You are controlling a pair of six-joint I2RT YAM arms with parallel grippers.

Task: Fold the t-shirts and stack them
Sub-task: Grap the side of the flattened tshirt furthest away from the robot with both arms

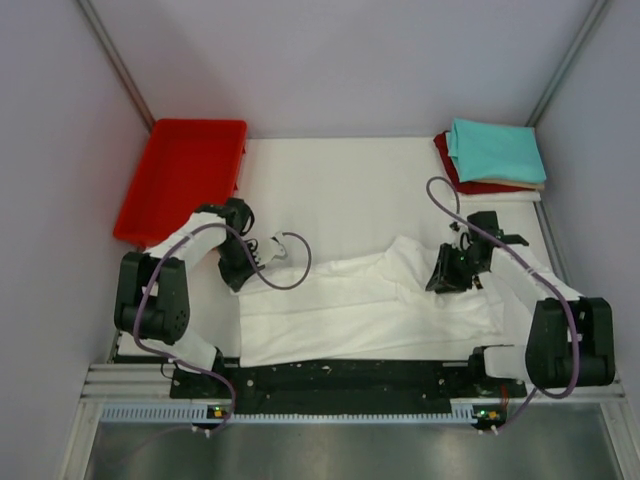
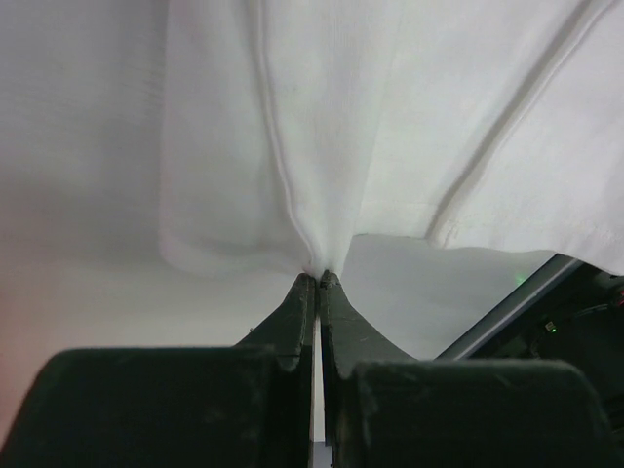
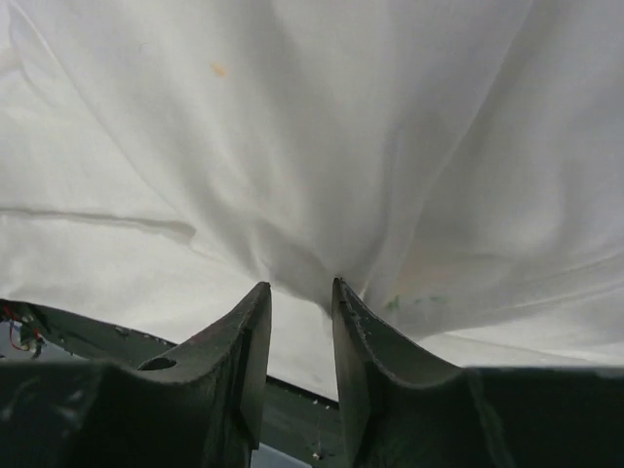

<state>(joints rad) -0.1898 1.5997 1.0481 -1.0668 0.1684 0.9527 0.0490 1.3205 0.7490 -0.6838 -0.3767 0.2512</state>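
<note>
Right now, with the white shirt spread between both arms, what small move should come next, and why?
Probably close the right end effector on the white shirt: its jaws stand apart, and cloth bunches at their tips, while the left end effector is shut on the shirt's edge.
</note>
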